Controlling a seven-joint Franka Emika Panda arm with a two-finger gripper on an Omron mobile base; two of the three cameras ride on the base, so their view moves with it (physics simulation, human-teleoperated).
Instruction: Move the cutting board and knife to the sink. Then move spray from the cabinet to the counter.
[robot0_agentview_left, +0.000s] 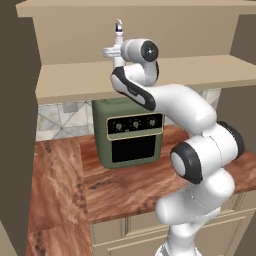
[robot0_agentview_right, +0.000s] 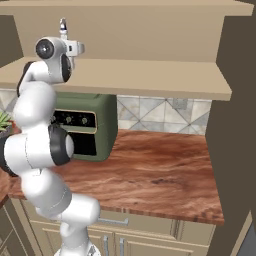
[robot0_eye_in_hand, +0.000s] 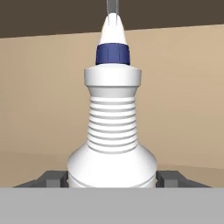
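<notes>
White plastic, the spray bottle (robot0_eye_in_hand: 113, 131) stands upright on the cabinet shelf (robot0_agentview_left: 210, 72), its body wedged between the two fingertips (robot0_eye_in_hand: 52, 178) of the pincer (robot0_eye_in_hand: 113, 179), which looks clamped on it around mid-height. That hold, beneath a tall ribbed neck, could let it tip or slide free during the swing below to the counter (robot0_agentview_right: 160, 170), or clip the green oven (robot0_agentview_left: 127, 132) underneath.

no legible text, labels or numbers anywhere
</notes>
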